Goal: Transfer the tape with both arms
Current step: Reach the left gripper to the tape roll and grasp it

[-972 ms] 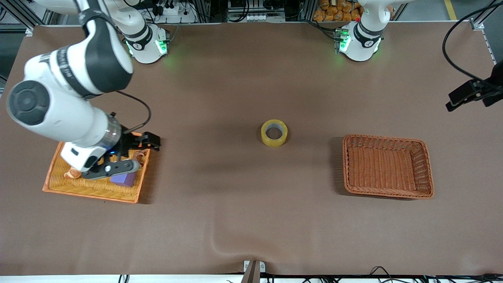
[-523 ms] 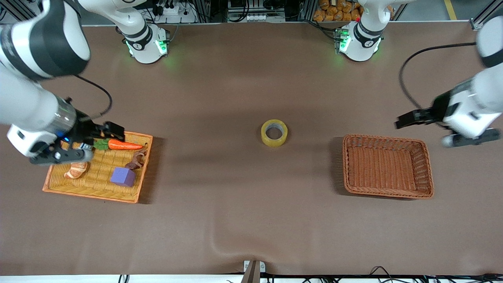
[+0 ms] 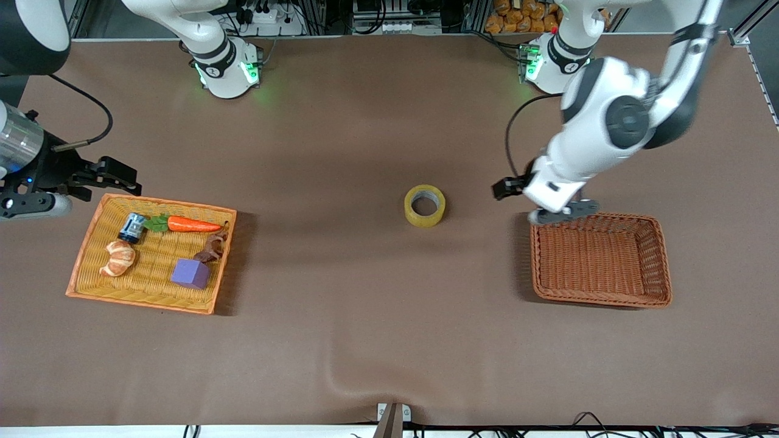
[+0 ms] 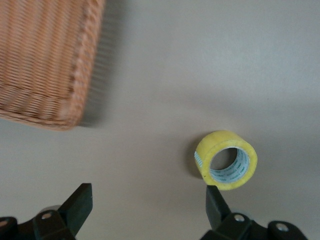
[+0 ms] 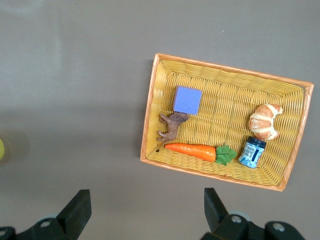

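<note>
I'm looking down on a brown mat covering the table (image 3: 365, 340), with cable clutter and shelving along the edge where the arms' bases stand. The tape (image 3: 425, 205) is lying flat mid-table, hole up, untouched, between the two baskets. I'm hanging the left gripper (image 4: 147, 207) over the bare mat between the tape and the empty brown basket (image 3: 599, 258), just by the basket's corner; its jaws are standing wide with nothing in them, which I judge suits a reach for the roll. The right gripper (image 5: 145, 207) is also gaping and empty, and I'm holding it over the mat's edge beside the yellow tray (image 3: 91, 225), at the right arm's end of the table, so that arm is waiting clear. The tray is keeping a carrot (image 3: 185, 224), a purple block (image 3: 190, 273), a bread roll (image 3: 117, 257) and a small blue jar (image 3: 131, 227). The tape's inner core is showing print, but I can't read it.
</note>
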